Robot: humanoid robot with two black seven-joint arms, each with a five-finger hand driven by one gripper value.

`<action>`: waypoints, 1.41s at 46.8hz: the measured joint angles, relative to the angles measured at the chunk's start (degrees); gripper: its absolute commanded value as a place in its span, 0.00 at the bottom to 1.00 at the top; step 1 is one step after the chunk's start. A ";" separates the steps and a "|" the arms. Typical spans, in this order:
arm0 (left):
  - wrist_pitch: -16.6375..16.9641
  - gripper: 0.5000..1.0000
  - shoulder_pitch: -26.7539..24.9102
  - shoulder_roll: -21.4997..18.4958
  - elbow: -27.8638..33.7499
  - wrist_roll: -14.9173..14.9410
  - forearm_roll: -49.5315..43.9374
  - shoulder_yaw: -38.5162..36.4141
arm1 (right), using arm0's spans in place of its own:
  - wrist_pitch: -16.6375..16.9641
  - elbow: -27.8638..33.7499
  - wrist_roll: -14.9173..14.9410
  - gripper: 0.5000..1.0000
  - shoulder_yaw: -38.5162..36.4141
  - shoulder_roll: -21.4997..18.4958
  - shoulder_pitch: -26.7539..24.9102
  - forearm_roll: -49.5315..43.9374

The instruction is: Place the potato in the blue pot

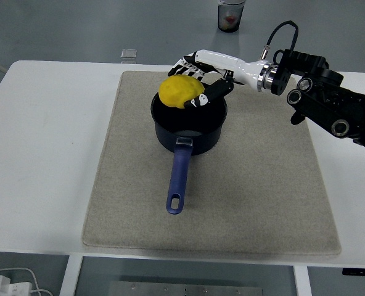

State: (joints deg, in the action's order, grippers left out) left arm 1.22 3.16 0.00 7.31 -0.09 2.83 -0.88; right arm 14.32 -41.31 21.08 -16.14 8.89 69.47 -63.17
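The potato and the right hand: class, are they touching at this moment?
Touching. The head view shows the right hand with its fingers curled against the yellow potato, holding it over the mouth of the blue pot.

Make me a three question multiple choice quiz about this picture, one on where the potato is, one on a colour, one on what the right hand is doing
1. Where is the round yellow potato?
A. over the pot's far rim
B. on the mat by the handle
C. on bare table

2. What colour is the long handle of the dark blue metal pot?
A. red
B. blue
C. white

3. The right hand is:
A. open and empty
B. resting on the mat
C. grasping the potato

Answers: 1 A, it sits above the rim, held up. 2 B, the handle shows blue against the beige mat. 3 C, fingers wrap the potato.
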 measured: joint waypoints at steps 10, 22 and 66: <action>0.00 0.99 0.01 0.00 0.00 0.00 0.00 0.00 | -0.11 0.17 0.00 0.00 0.07 -0.02 -0.13 0.41; 0.01 0.99 0.01 0.00 -0.01 0.00 0.00 0.00 | -0.21 0.18 0.09 0.16 -0.36 -0.10 -0.47 0.42; 0.00 0.99 0.01 0.00 -0.01 0.00 0.01 0.00 | 0.74 2.65 0.36 0.81 -0.59 -1.19 -2.06 2.96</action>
State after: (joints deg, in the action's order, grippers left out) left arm 1.22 3.16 0.00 7.30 -0.09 2.83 -0.88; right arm 15.06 -38.66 21.44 -16.73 7.71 67.42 -60.21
